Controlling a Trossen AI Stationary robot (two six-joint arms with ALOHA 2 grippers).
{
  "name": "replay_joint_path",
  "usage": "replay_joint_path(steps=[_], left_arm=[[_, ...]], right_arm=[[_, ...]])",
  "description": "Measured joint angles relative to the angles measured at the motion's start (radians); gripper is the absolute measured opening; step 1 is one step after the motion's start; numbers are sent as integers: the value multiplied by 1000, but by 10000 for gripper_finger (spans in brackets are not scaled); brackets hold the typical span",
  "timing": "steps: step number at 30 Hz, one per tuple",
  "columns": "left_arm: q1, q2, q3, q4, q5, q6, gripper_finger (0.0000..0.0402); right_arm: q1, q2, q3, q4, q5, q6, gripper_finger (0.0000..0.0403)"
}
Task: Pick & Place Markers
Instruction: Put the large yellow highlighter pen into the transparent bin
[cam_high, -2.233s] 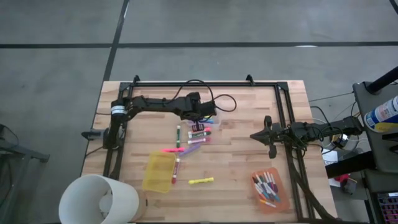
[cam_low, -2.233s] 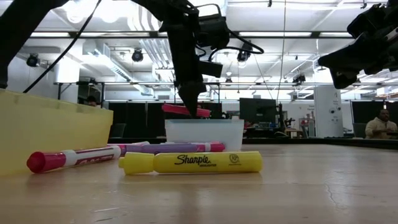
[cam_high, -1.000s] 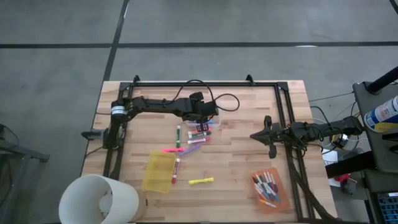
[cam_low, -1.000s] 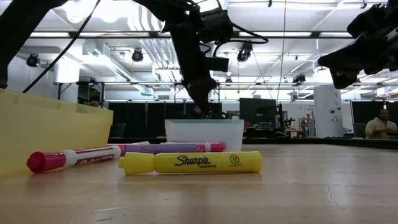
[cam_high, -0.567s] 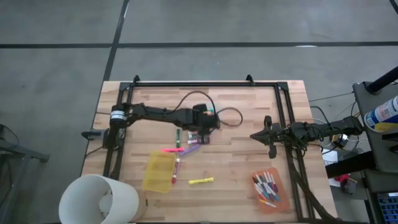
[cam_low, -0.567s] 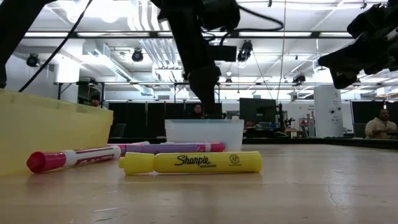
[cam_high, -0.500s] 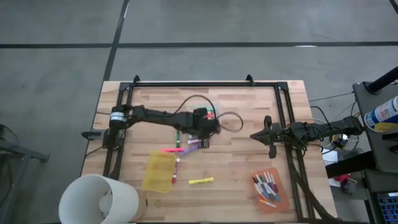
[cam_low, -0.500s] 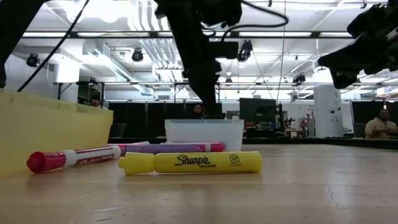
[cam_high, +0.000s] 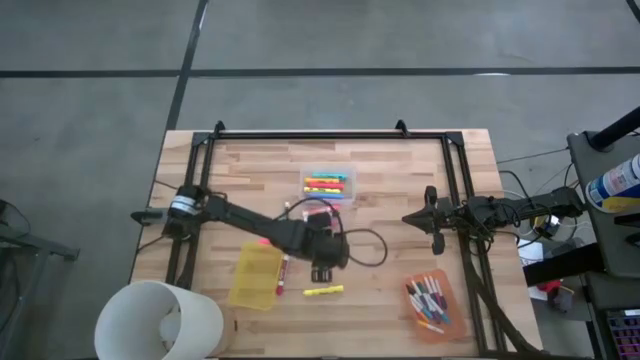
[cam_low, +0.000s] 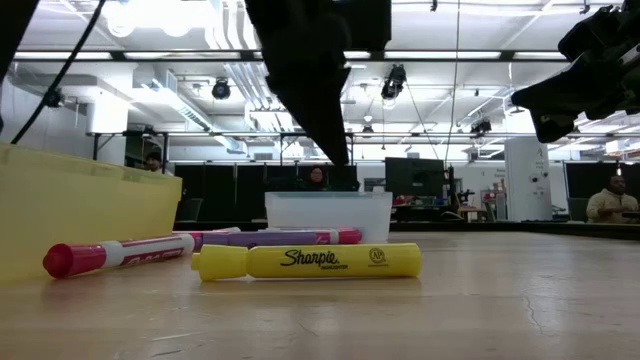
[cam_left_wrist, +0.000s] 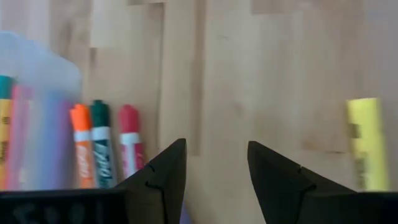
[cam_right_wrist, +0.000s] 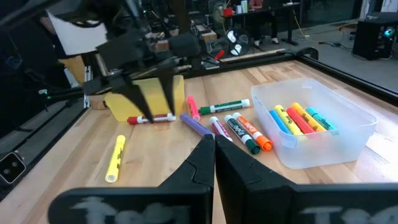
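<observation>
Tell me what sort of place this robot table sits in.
Probably a large robotics lab or workshop. The low view shows an open ceiling with exposed ducts and strip lights, computer monitors on benches behind the wooden table, and a person seated far back.

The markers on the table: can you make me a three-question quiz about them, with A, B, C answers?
1. Where is the lone yellow marker?
A. in the clear bin
B. on the bare table
C. in the orange bin

2. What colour is the bin beside the left gripper?
A. yellow
B. blue
C. black

3. How is the left gripper?
A. shut on a marker
B. open and empty
C. out of sight

Answers: 1 B, it lies alone on the wood. 2 A, the yellow bin sits next to it. 3 B, the left wrist view shows a gap with nothing between the fingers.
</observation>
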Motion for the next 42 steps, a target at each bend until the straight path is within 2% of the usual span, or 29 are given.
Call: replay_joint_path(steps=[11, 14, 22, 32, 42], left_arm=[[-123, 0, 0, 6, 58, -181, 165], [-150, 4, -10, 75, 59, -206, 165], [-185, 14, -99, 279, 74, -231, 165], [-187, 17, -306, 503, 73, -261, 165], [-188, 19, -375, 553, 50, -273, 165]], right_arm=[[0, 0, 0, 0, 0, 0, 9], [0, 0, 0, 0, 0, 0, 9], [0, 0, 0, 0, 0, 0, 9], [0, 0, 0, 0, 0, 0, 9], [0, 0, 0, 0, 0, 0, 9]])
